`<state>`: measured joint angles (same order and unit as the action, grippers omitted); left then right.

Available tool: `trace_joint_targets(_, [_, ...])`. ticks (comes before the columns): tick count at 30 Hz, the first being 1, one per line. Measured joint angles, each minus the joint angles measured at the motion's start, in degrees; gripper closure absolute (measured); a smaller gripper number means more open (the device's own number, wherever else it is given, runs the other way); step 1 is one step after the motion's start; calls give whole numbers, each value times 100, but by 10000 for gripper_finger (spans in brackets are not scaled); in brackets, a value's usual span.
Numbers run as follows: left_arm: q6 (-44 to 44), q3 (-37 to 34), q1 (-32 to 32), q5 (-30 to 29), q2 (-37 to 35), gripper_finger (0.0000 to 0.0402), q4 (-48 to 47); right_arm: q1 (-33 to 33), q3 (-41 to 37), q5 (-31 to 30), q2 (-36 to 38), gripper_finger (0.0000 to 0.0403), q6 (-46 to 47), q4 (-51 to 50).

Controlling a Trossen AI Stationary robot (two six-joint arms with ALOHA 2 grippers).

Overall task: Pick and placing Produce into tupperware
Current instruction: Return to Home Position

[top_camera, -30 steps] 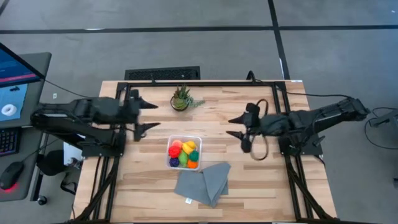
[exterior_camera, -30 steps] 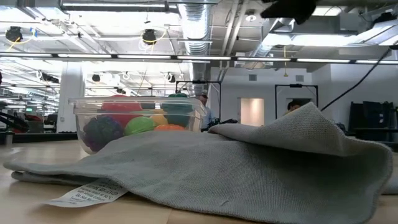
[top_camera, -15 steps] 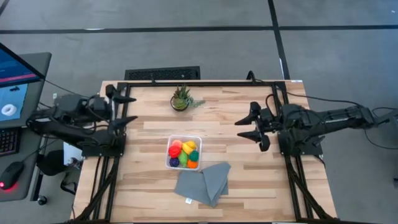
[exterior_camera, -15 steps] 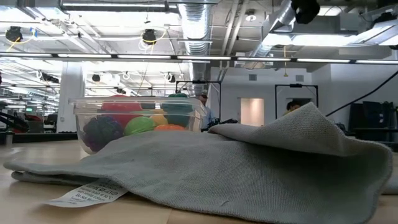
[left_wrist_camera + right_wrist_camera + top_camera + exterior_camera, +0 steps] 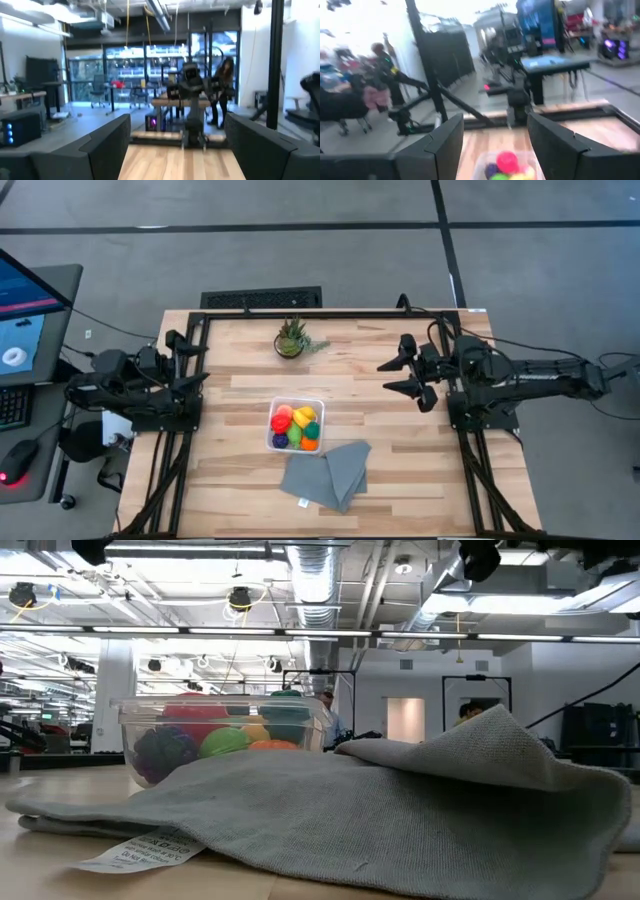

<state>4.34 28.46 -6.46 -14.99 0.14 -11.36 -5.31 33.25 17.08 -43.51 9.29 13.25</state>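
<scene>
The clear tupperware (image 5: 297,425) stands in the middle of the table, its base on the wood. It is filled with produce (image 5: 296,427): red, yellow, green, purple and orange pieces, which also show in the low view (image 5: 222,735) and the right wrist view (image 5: 507,162). My left gripper (image 5: 192,360) is open and empty above the table's left edge, pointing roughly level across the table. My right gripper (image 5: 385,377) is open and empty near the right edge, pointing level toward the tupperware. Both wrist views show nothing between the fingers (image 5: 177,120) (image 5: 495,120).
A crumpled grey cloth (image 5: 325,473) lies right by the tupperware on its near side and fills the low view (image 5: 380,810). A small spiky potted plant (image 5: 291,338) stands at the far middle. Black frame rails (image 5: 330,313) run along the table's edges. People show in the room beyond.
My left gripper has drawn back from over the table toward the left edge, tipping up toward level. My right gripper has pulled back a little toward the right edge and tipped up to level. Neither finger gap has changed. The tupperware, produce and cloth have stayed put.
</scene>
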Motion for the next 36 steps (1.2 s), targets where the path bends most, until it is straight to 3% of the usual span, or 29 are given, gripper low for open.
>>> trace_joint_targets(6, [50, -11, 0, 143, 15, 93, -94, -197, -1116, 427, 1, 158, 535, 2251])
trace_joint_targets(12, [438, -69, 0, 380, -6, 93, 195, -144, -1850, 412, 0, 158, 952, 3403])
trace_joint_targets(17, [613, -568, 0, 378, -4, 93, 895, -111, -1986, 401, 0, 158, 980, 3615])
trace_joint_targets(25, [923, -1867, 0, 418, -4, 93, 3345, -133, -1986, 389, 0, 158, 967, 3845])
trace_joint_targets(36, [1051, -2055, 0, 600, -4, 93, 3879, 11, -1986, 241, 2, 158, 818, 3884])
